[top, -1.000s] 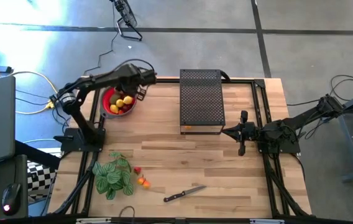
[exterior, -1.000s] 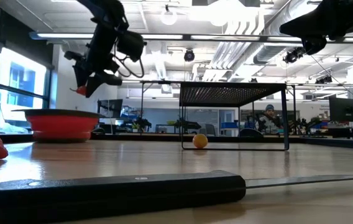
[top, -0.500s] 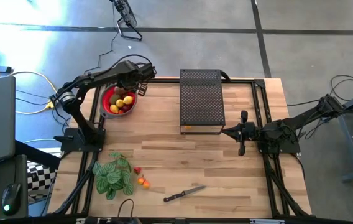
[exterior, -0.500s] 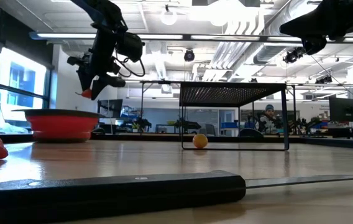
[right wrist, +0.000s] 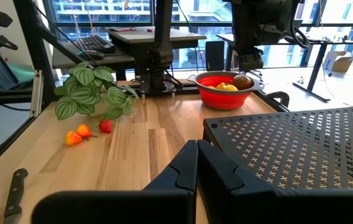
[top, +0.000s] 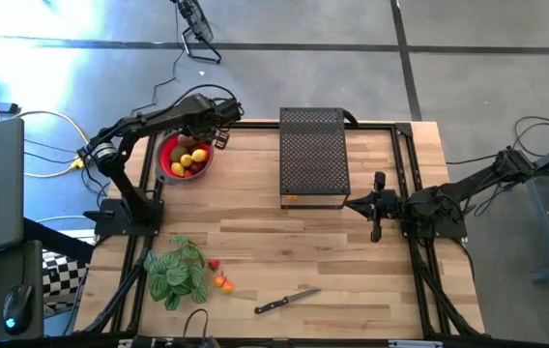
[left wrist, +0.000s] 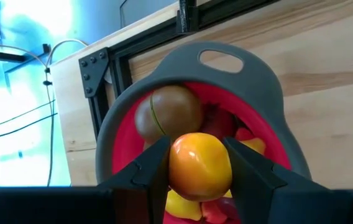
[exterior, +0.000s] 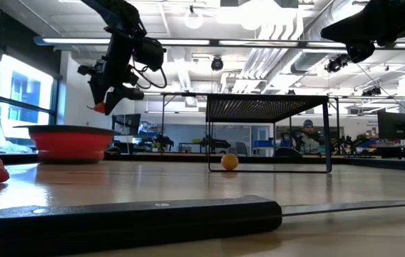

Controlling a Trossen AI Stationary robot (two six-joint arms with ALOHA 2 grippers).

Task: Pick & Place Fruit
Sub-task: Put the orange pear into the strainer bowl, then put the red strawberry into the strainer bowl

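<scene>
My left gripper hangs above the right part of the red bowl, shut on a small orange fruit. The low view shows the fruit well clear of the bowl's rim. The bowl has a grey rim and holds a brown fruit, yellow ones and red ones. Small orange fruits and a red one lie on the table by the green plant. My right gripper waits shut at the table's right side. My left gripper pinches the orange fruit by two opposite sides between its two fingers. The fingers slant downward from above. The fruit is lifted clear, over the bowl.
A black mesh rack stands at the table's far middle, with an orange fruit under it. A black-handled knife lies near the front edge. Bare wood lies between rack, plant and knife.
</scene>
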